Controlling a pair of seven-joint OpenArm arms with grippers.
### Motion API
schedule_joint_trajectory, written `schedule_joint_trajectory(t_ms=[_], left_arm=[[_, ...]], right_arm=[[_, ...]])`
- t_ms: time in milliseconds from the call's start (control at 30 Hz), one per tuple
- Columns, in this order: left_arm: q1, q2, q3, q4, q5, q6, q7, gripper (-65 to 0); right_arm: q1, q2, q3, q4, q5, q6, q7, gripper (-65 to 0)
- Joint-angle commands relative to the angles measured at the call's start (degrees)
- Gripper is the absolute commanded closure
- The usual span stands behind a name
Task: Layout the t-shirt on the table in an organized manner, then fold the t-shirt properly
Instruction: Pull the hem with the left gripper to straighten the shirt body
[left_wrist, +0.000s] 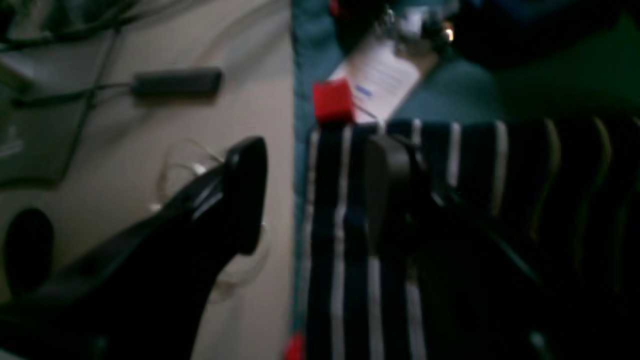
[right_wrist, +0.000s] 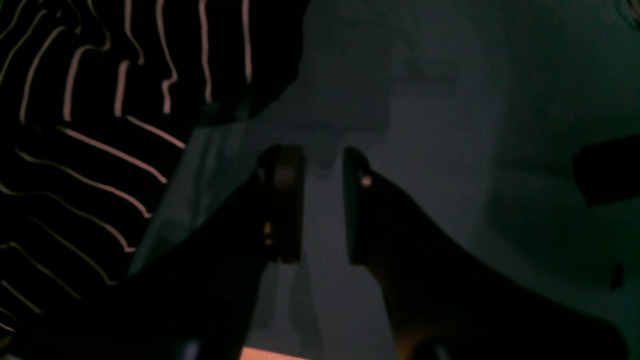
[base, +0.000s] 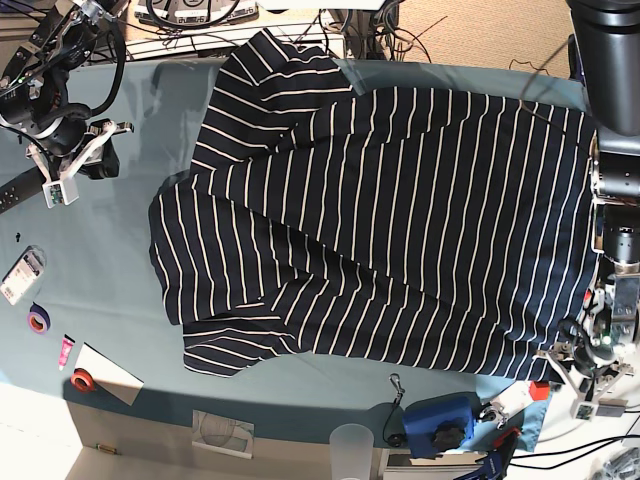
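The left gripper (left_wrist: 320, 200) stands released over the surface (base: 130, 250) edge, one finger above the t-shirt (base: 400, 230) hem; the right gripper (right_wrist: 322, 205), parted and empty, hovers above bare cloth beside the sleeve.

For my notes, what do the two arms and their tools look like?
Both tools have glossy black, tapered fingers: the left tool and the right tool. In the base view the arms are black with white brackets near the wrists and black cables looping above the right tool.

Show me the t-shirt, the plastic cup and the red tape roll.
t-shirt (base: 400, 220), base view, middle of the chest.
plastic cup (base: 351, 445), base view, its rim.
red tape roll (base: 82, 380), base view, its ring.
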Motion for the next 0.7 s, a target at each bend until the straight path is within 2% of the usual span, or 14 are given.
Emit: schedule_joint_trajectory(t_ms=[0,100,200,300,333,433,533,600,667], left_arm=[[-2.19,-1.33,-1.77,2.73,-2.1,-1.73,0.76,-31.5],[-0.7,-3.21,-8.83,8.83,-9.05,-9.27,9.22,-27.5],[1.57,-5.44,-18.56,15.28,-18.91,-16.96,20.44,-21.5],[4.52,-7.76,-28.17,21.33,-29.57,-21.64,32.89,-11.9],[5.42,-8.63,-30.99,23.1,-32.96,-22.45,37.73,-8.3],[8.02,-11.52,-37.83,27.26,-41.4,-22.36,50.23,-6.5],[10.8,-15.69,-40.09,28.17,-48.13,-18.4,57.16,-2.7],[12.7,-18.34,-40.11,28.15,-48.65,-18.47,59.93,-2.3],[15.13,-20.72,-40.11,28.15,-48.78,-18.6,60.33,-2.3]], right_arm=[[0.33,0.94,0.33,0.76,2.19,0.06,1.01,-14.6],[0.35,0.96,0.5,0.76,3.72,0.06,1.01,-14.6],[0.33,0.92,2.14,0.76,6.14,0.06,1.01,-14.6],[-0.07,0.94,4.74,0.76,12.28,0.06,1.01,-14.6],[-0.48,0.92,5.31,0.76,14.27,0.06,1.01,-14.6],[-2.78,0.79,5.51,0.76,15.65,0.06,1.01,-14.6],[-5.57,-0.63,5.53,0.74,15.15,0.06,1.01,-14.6],[-7.43,-2.36,5.53,0.74,13.97,0.06,1.01,-14.6],[-9.18,-4.68,5.53,0.74,13.03,0.06,1.01,-14.6]])
